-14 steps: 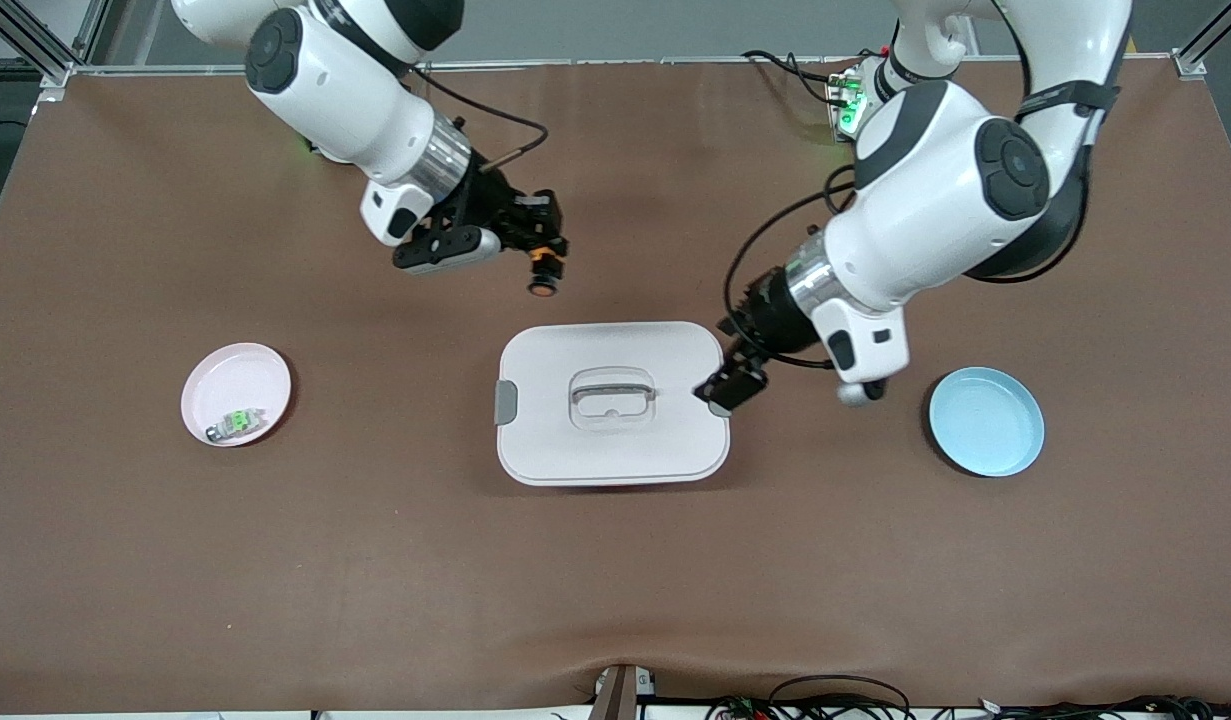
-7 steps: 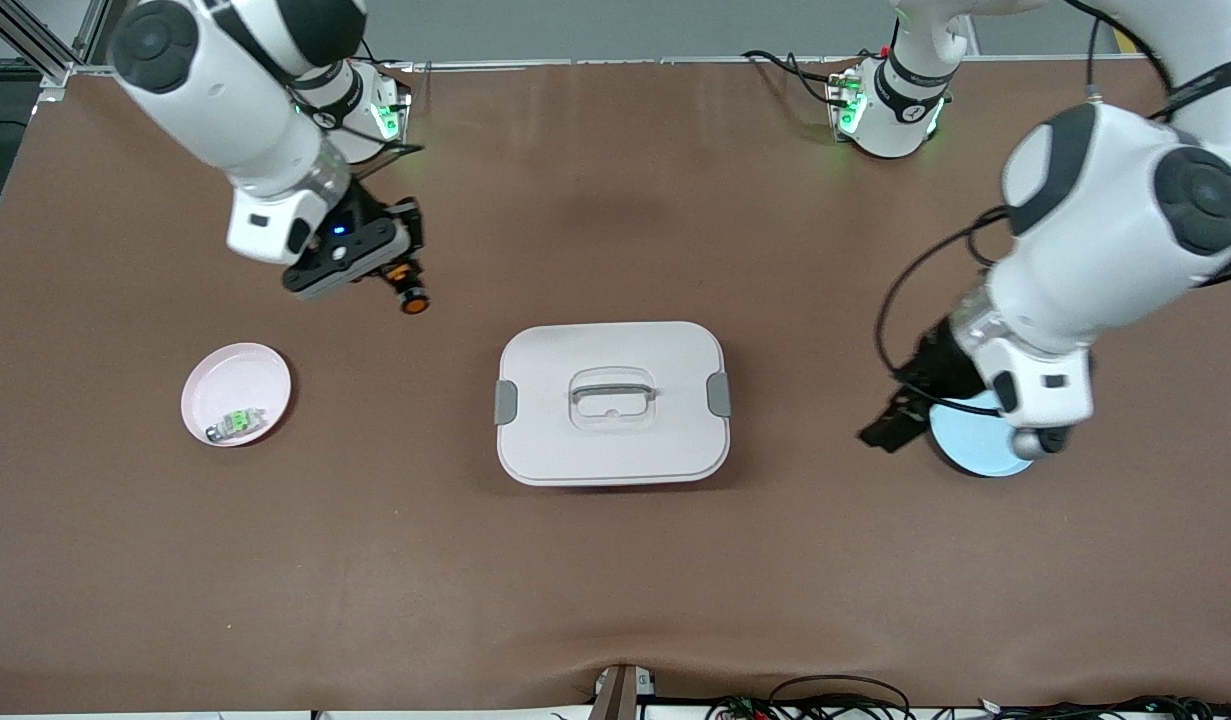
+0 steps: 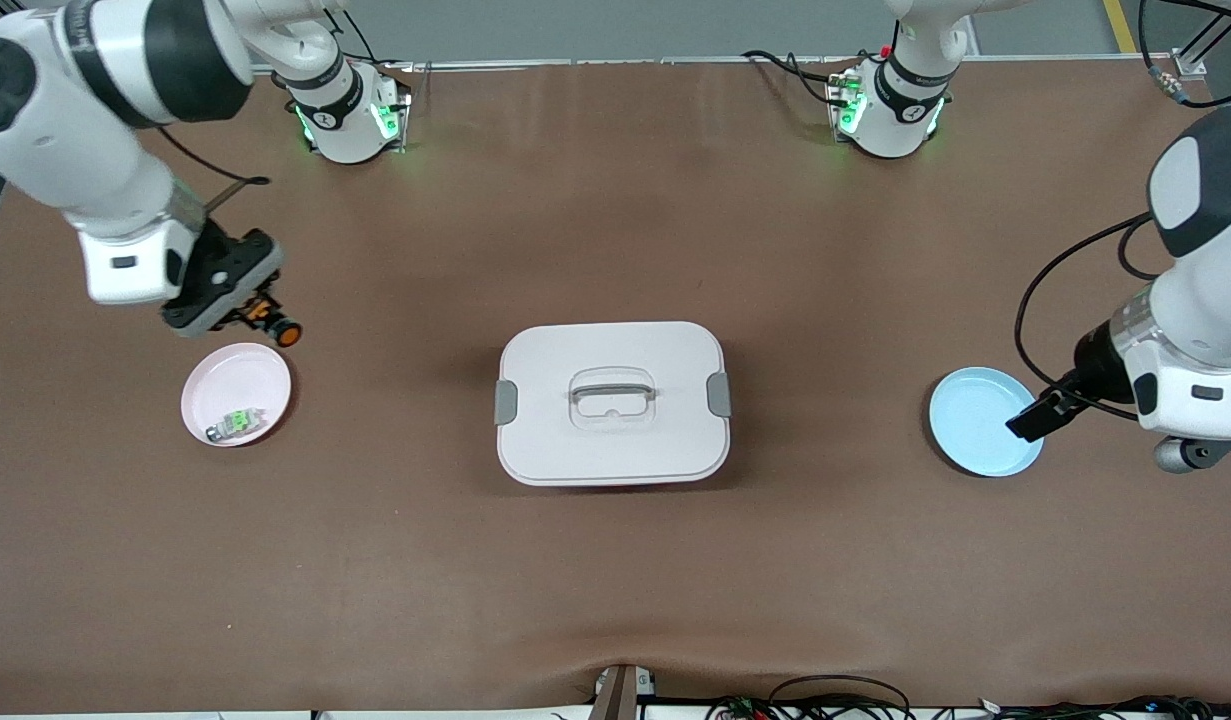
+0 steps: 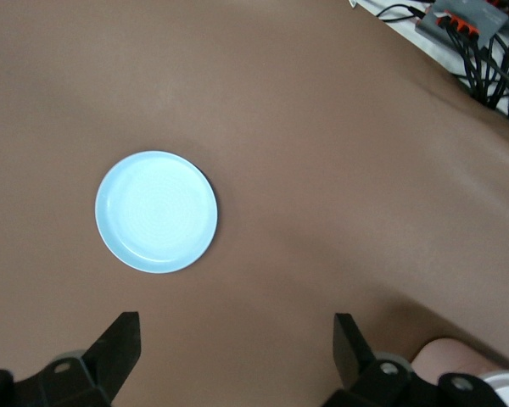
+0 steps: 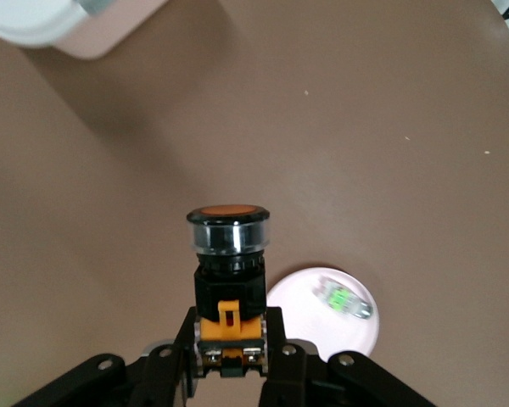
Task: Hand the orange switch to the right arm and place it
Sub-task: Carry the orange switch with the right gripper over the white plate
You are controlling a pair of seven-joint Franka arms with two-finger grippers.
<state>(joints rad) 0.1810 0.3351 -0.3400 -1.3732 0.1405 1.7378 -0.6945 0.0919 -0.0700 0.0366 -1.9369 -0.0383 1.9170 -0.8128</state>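
Orange switch [image 3: 281,333] sits pinched in your right hand [image 3: 265,322] at the frame's left, over the bench by the pink dish [image 3: 215,372], seemingly for placing there, while your left hand [image 3: 1033,416] waits spread over the blue dish [image 3: 960,445].

The right gripper [image 3: 265,322], clamping the small black push-button switch with orange cap [image 3: 285,335], has swung from above the white lidded box [image 3: 612,402] to the round pink dish [image 3: 236,393]; the spread left gripper [image 3: 1033,415] withdrew from the box to the round blue dish [image 3: 985,421]
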